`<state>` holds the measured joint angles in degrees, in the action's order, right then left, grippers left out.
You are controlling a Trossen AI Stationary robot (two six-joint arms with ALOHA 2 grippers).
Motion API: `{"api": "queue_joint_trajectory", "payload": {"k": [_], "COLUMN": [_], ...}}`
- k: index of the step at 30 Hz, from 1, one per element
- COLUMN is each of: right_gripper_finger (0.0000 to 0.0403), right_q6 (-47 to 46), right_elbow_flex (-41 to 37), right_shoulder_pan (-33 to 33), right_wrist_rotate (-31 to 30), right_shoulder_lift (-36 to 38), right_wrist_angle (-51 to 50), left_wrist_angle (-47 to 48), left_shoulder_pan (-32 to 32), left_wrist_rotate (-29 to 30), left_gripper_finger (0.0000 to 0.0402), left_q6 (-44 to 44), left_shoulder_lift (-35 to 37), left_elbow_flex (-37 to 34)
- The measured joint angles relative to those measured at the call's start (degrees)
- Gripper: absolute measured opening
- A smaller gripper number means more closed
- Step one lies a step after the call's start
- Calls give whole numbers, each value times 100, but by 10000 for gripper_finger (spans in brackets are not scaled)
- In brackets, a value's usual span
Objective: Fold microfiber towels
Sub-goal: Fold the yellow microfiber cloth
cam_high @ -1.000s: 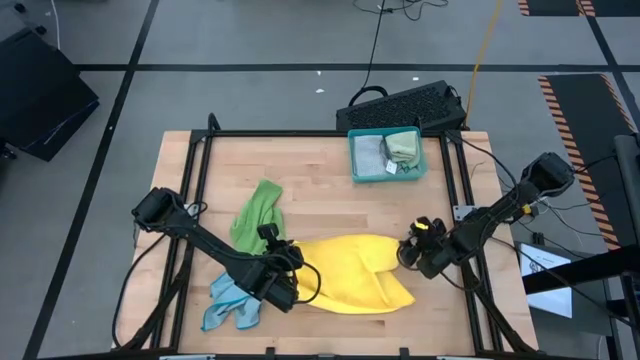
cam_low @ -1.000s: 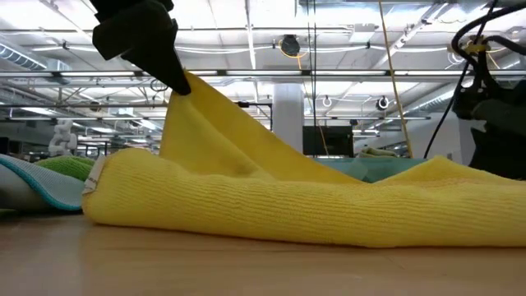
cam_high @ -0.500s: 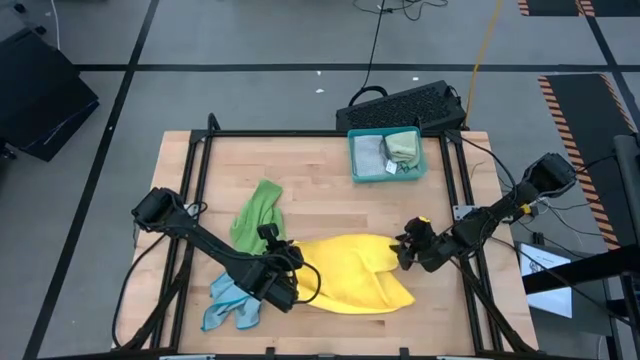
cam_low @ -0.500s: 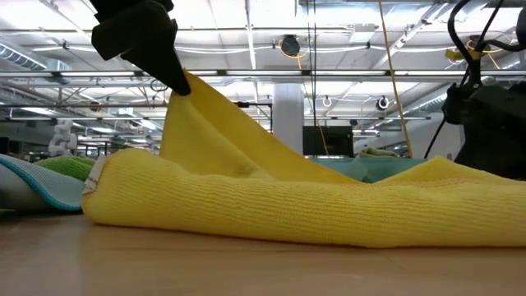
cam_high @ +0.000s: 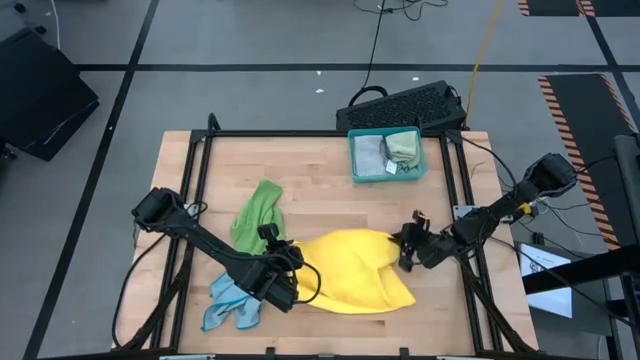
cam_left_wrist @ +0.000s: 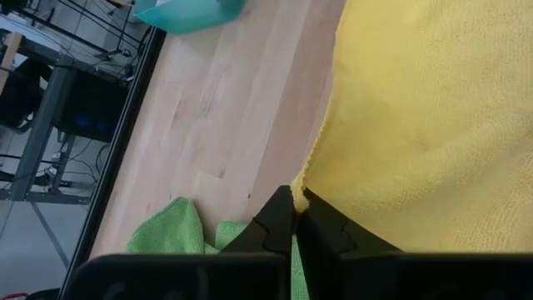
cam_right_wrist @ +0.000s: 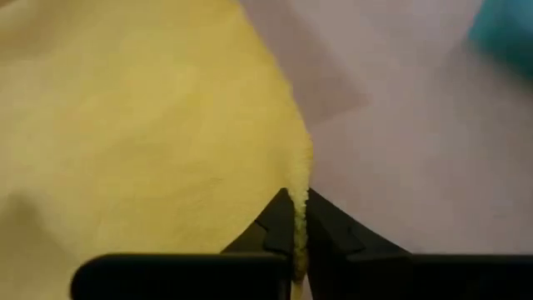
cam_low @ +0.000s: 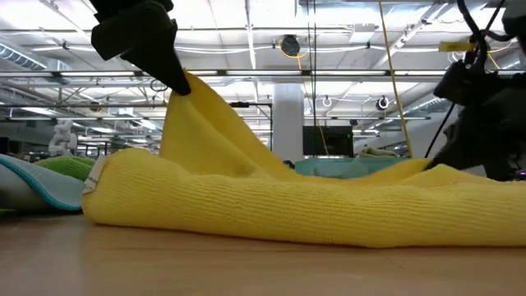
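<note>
Fingers (cam_left_wrist: 329,229) of 2 arms pinching 1 yellow towel (cam_high: 350,270)

I find nothing to read — no legible words, labels, brand marks or numbers on anything around me. The small pale tag at the yellow towel's (cam_low: 296,210) corner, seen from the low camera, is too small to make out — any marking on it stays beyond telling.
</note>
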<state>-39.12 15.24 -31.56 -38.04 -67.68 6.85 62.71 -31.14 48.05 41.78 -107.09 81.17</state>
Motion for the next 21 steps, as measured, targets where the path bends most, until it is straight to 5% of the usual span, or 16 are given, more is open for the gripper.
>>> {"api": "queue_joint_trajectory", "payload": {"k": [3,11,16,21], "right_gripper_finger": [14,25,81,156], "right_q6": [521,1876,1734,2055], "right_elbow_flex": [18,23,24,27], "right_shoulder_pan": [-58,-454,-833,-1127], "right_wrist_rotate": [-593,-408,156,-72], "right_shoulder_lift": [6,-256,-378,-298], "right_wrist_angle": [27,231,182,-107], "left_wrist_angle": [-11,-557,-937,-1037], "left_shoulder_pan": [5,64,58,60], "left_wrist_rotate": [4,-10,-149,-345], "left_gripper_finger": [6,13,6,13], "left_q6": [-15,-204,-332,-205], "left_shoulder_lift": [-1,0,-2,-1], "left_elbow_flex": [0,0,0,0]}}
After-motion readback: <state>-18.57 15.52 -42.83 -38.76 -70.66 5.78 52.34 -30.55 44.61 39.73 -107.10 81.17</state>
